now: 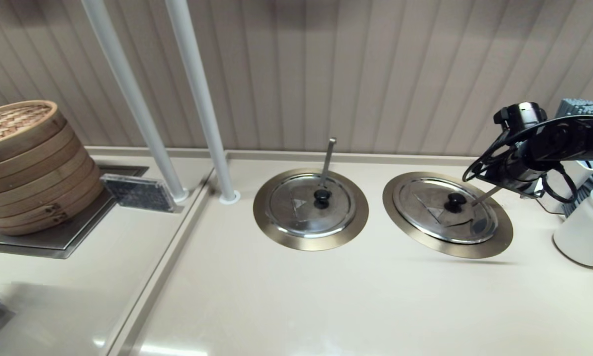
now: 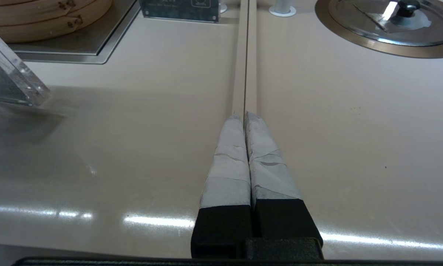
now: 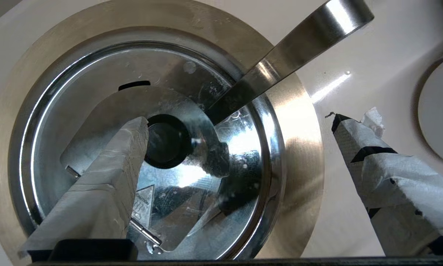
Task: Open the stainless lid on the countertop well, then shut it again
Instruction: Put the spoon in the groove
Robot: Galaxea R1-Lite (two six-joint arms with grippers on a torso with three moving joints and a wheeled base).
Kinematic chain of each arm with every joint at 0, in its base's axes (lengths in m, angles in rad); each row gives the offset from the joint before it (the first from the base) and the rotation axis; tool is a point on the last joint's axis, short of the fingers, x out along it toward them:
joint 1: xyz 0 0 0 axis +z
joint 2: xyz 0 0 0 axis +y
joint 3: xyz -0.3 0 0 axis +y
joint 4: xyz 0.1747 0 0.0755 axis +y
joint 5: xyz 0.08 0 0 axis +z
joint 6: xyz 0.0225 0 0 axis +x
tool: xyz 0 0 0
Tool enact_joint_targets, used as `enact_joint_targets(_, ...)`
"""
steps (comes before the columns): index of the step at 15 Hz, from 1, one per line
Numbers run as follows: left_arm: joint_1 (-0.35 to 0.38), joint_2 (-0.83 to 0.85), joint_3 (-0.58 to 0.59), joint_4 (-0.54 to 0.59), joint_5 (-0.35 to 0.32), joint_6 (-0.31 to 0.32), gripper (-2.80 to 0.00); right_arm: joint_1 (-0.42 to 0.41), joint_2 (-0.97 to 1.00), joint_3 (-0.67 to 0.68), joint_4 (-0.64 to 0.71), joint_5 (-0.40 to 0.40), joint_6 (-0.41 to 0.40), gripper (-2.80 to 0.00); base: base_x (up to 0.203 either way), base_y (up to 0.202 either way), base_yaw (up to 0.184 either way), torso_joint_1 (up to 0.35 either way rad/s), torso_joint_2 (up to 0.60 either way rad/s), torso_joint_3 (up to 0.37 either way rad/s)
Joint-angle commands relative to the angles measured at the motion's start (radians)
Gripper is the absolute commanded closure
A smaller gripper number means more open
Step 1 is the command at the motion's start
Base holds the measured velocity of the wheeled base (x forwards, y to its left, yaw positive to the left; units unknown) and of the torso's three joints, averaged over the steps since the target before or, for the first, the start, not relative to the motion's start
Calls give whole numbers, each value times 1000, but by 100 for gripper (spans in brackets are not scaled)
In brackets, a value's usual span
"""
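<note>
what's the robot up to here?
The right gripper hangs open above the right-hand lid, which sits shut on its gold-ringed well; the ladle handle slants out through the lid's notch. One finger is beside the black knob, nothing gripped yet. The left gripper is parked shut over the counter.

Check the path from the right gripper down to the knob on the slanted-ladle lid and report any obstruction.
Nothing visible blocks it. The right gripper is open above the stainless lid, its black knob exposed between the fingers. The slanting ladle handle rises close beside the knob, a possible snag.
</note>
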State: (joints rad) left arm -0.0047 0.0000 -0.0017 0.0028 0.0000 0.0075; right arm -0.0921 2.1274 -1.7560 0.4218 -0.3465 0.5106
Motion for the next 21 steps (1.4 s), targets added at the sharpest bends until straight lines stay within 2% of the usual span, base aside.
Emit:
enact_joint_targets(1, 0, 0, 0, 0, 0, -1, 0, -7, 29, -5, 3, -2, 1, -280, 0, 0, 0, 0, 0, 0)
enact_joint_targets(7, 0, 0, 0, 0, 0, 0, 0, -2, 54, -98, 3, 36, -23, -280, 0, 0, 0, 0, 0, 0)
enact_joint_targets(12, 0, 0, 1, 0, 0, 0, 0, -2, 112, -187, 3, 36, -50, -280, 0, 0, 0, 0, 0, 0)
enact_joint_targets(21, 0, 0, 0, 0, 0, -1, 0, 0, 181, -209, -28, 35, -66, -280, 0, 0, 0, 0, 0, 0)
